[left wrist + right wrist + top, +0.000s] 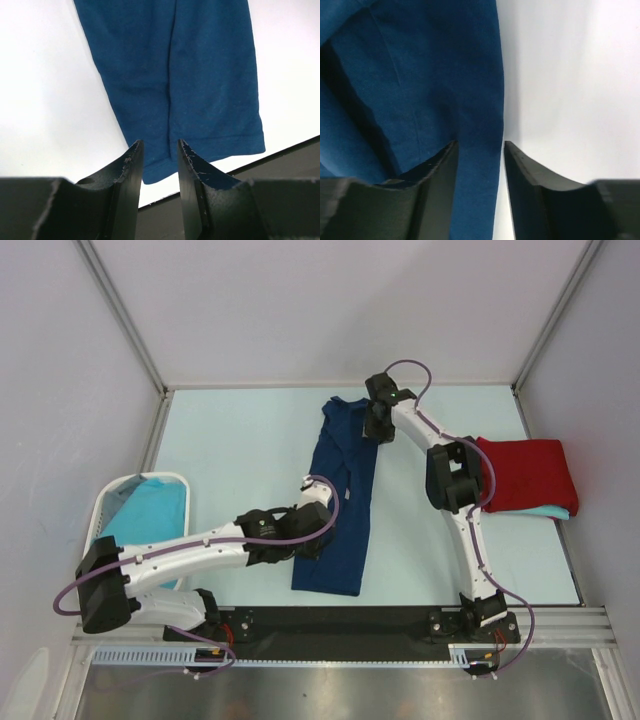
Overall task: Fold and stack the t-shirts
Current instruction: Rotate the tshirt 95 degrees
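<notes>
Left fingers [126,182] and right fingers [439,175] stand parted over navy t-shirt [340,515] on pale table [250,440], pale walls [300,300] around.

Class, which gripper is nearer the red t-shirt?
Right. The right gripper is at the far end of the navy t-shirt, left of the red t-shirt; the left gripper is farther left.

no readable text, labels or numbers
</notes>
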Robot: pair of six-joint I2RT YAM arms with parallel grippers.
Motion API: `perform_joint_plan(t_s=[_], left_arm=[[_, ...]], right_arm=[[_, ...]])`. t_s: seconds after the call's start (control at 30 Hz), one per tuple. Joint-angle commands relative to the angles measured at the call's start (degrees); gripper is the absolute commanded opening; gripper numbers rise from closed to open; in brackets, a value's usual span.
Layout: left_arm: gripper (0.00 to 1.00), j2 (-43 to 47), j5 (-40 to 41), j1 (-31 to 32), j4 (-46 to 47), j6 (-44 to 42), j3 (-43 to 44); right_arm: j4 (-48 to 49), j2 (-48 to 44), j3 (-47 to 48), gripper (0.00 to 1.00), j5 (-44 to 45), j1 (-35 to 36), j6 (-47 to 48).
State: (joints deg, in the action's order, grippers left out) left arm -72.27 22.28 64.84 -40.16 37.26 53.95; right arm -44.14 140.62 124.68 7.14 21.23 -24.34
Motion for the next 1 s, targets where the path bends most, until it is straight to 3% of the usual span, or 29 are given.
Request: perform_joint_plan(t_s=[0.0,0.2,0.4,0.97], left_arm=[[0.38,2.31,0.22,-0.33,0.26,1.42,-0.69],[0.38,2.40,0.13,-0.33,0.26,1.94,-0.95],[0.38,2.13,-0.22,-0.41,0.26,2.65,-1.22],[0.38,0.11,-1.10,-0.33,-1.41,2.65,-0.61]], right_arm=[[0.72,1.50,1.09,0.43,-0.81,0.21,0.26],[0.55,2.03,0.56,0.32,-1.60,-0.23,-0.10],[0.28,1.85,0.74,0.00,-0.20,-0.67,-0.36],[-3.41,6.16,13.30,0.00,3.67,-4.44,-0.71]])
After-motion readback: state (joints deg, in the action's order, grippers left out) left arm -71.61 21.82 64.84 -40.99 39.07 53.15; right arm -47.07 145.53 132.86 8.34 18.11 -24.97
